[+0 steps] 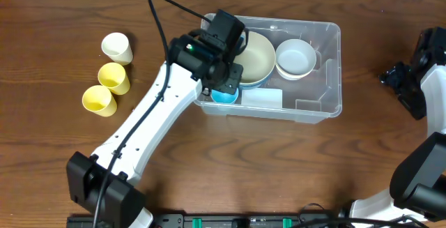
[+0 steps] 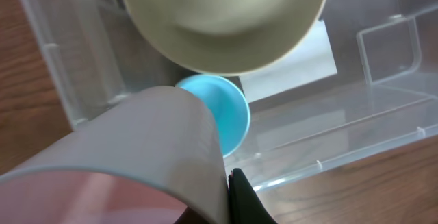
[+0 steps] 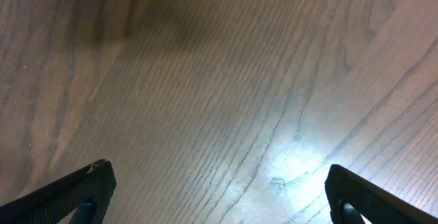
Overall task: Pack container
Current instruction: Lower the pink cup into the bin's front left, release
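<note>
One large clear container (image 1: 333, 88) sits on the wooden table (image 1: 56, 151), a little right of centre, with its long side running left to right. It is thin see-through plastic with rounded corners, a rim lip and moulded ribs. I judge it light for its bulk, stiff at the rim and corners, springy along the long walls, and slick to the touch. Loaded, it will weigh more and its contents can slide. A hold on the rim lip at a short end, or at both short ends with two arms, looks safest. A pinch mid-wall would likely flex it.

Inside, a cream bowl (image 1: 256, 55) lies left of centre, with a white bowl (image 1: 296, 57) just to its right. A flat white block (image 1: 263, 97) lies by the near wall, and a blue cup (image 1: 224, 97) stands in the near-left corner. The bowls look rigid and smooth, so they are best taken by the rim.

The left gripper (image 1: 224, 66) hovers over the container's left end, clenched. In its wrist view a pale grey vessel (image 2: 137, 155) fills the foreground against the finger, above the blue cup. It appears to be pinched by its thin wall. Whether it is a bowl or a cup I cannot tell.

The right gripper (image 3: 215, 172) is spread wide and holds nothing, over bare table well to the right of the container.

Outside, well to the left, stand a cream cup (image 1: 116, 47), a yellow cup (image 1: 113, 78) and a second yellow cup (image 1: 99, 100).
</note>
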{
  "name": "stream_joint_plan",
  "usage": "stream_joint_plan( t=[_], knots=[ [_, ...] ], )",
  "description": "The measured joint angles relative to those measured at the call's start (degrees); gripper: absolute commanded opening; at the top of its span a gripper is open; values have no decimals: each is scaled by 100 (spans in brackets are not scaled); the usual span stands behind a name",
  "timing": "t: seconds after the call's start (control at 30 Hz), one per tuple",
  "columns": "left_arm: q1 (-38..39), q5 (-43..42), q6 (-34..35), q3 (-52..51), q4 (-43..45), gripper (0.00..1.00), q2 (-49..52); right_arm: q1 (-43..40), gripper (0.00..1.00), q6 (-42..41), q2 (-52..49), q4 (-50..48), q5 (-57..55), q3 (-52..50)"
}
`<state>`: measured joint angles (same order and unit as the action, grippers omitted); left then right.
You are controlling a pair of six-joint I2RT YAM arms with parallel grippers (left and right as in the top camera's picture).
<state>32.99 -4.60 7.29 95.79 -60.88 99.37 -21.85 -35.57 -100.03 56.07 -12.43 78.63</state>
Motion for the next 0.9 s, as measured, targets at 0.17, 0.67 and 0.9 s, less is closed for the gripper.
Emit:
stream_joint_plan(
  t=[0.17,0.67,0.9],
  knots=[
    [105,-17,-2,-9,94,7,120,-2,99,0,0,0,0,0],
    [109,-15,-7,-9,221,17,603,0,99,0,0,0,0,0],
    [107,2,-20,-9,284,64,603,0,99,0,0,0,0,0]
  ],
)
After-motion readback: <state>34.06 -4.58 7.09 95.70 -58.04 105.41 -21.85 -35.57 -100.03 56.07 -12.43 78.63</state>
